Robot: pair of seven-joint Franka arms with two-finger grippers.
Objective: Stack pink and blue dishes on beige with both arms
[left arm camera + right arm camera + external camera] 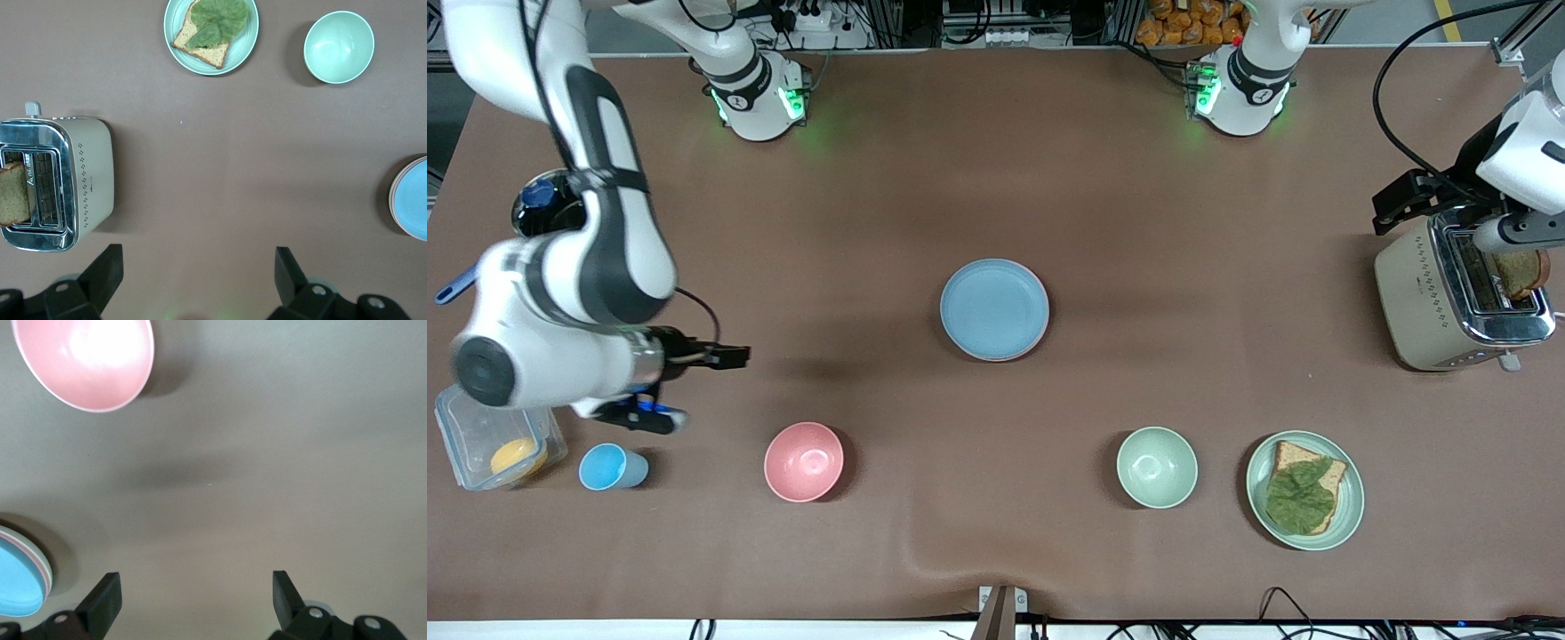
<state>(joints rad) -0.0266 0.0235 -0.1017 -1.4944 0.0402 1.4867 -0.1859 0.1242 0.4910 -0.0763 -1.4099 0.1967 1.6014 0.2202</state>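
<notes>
Stack: the blue plate (994, 308) lies on top at the middle of the surface (996, 178); a pink plate rim (1021, 353) shows as a thin line just under its edge, and in the right wrist view pink and pale rims are layered beneath the blue (17, 577).
Beige plate: only a pale rim line under the pink one (44, 565) can be made out.
Room around stack: bare brown surface on every side, well apart from all else.
Nearer the front camera: pink bowl (804, 461) and green bowl (1157, 467), with the blue cup (609, 467) and a clear container (498, 440) toward the right arm's end.
Green plate (1305, 490): holds bread and a leaf, beside the green bowl.
Toaster (1458, 293): at the left arm's end, a slice standing in its slot.
Right gripper (725, 356): over bare surface behind the blue cup, jaws spread wide, nothing between them.
Left gripper (197, 277): over the surface by the toaster, jaws spread wide, nothing held.
</notes>
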